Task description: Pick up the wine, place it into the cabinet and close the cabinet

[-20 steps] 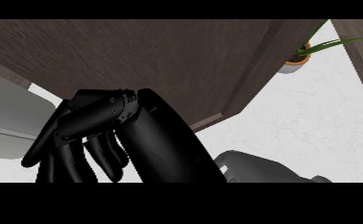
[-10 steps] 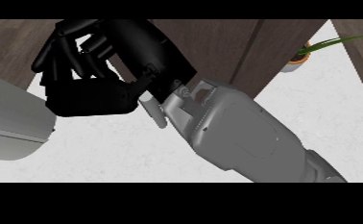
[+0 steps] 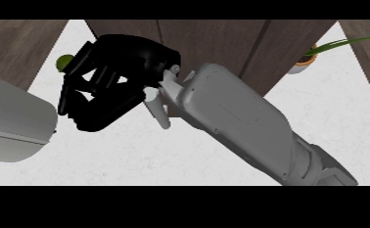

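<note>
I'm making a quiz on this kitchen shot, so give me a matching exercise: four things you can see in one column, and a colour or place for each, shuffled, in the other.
Things:
1. right hand
2. forearm
3. potted plant
4. small round thing

Colour or place:
a. green, peeking out just left of the hand
b. black, left of centre
c. grey, coming in from the lower right
d. upper right, with long thin leaves

Pairs: 1-b, 2-c, 3-d, 4-a
</note>
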